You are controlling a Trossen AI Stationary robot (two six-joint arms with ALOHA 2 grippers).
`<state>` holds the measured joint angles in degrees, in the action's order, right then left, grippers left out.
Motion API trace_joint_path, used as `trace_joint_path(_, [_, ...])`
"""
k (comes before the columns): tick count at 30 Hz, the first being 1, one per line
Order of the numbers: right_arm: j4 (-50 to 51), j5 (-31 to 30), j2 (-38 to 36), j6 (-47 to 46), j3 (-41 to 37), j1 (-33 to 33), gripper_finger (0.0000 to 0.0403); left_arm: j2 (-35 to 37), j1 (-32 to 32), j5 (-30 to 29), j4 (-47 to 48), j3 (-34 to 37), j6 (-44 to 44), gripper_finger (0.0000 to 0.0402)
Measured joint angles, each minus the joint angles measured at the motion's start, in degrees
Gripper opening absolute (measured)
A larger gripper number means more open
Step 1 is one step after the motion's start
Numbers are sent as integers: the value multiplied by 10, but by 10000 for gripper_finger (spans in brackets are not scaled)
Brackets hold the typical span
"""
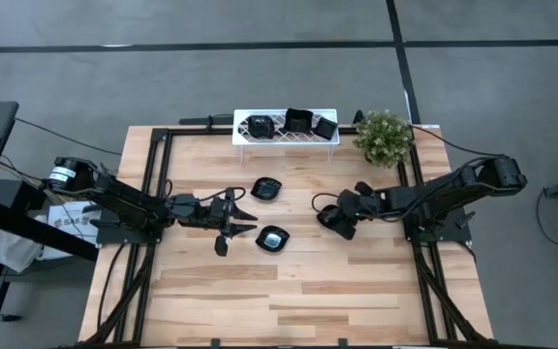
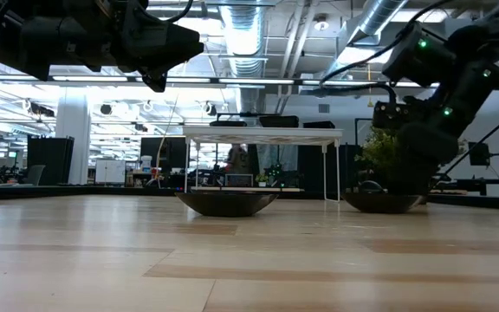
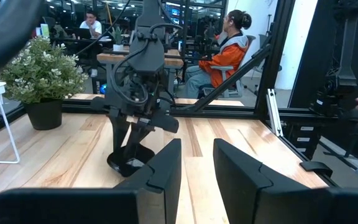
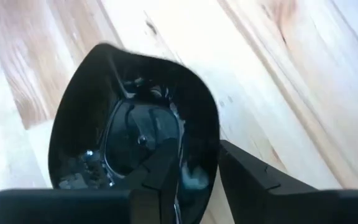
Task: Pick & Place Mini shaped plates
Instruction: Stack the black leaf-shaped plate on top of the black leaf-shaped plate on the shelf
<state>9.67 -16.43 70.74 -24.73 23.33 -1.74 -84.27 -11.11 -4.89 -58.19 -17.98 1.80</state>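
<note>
A mini plate (image 4: pixel 135 134), glossy black and rounded, lies on the bench (image 1: pixel 289 291) under the right end effector (image 4: pixel 194 165). In the right wrist view one finger reaches inside the dish and the other sits outside its rim, so the jaws straddle the wall with a gap left; they look apart, not yet clamped. In the high view this end effector (image 1: pixel 339 221) sits right of centre.

2 more plates lie free near the middle: a lobed plate (image 1: pixel 268 189) and a squarish plate (image 1: pixel 273 238). 3 others already rest on the white rack (image 1: pixel 250 141) at the far edge, beside a potted plant (image 1: pixel 384 136).

The left end effector (image 1: pixel 232 224) hovers just beside the squarish plate, fingers apart and empty.

The step in hand appears to be the pick of the right-hand plate. Next it calls for closing on the rim, then a level lift toward the rack.
</note>
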Motion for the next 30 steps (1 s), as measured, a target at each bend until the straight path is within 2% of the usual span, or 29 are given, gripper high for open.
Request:
trace_joint_path(10, [11, 1, 0, 13, 9, -1, 70, 0, 0, 0, 0, 0, 0, 95])
trace_joint_path(20, [10, -1, 0, 27, 9, -1, 7, 0, 0, 0, 0, 0, 0, 95])
trace_joint_path(30, [11, -2, 0, 28, 12, 0, 3, 0, 0, 0, 0, 0, 0, 95])
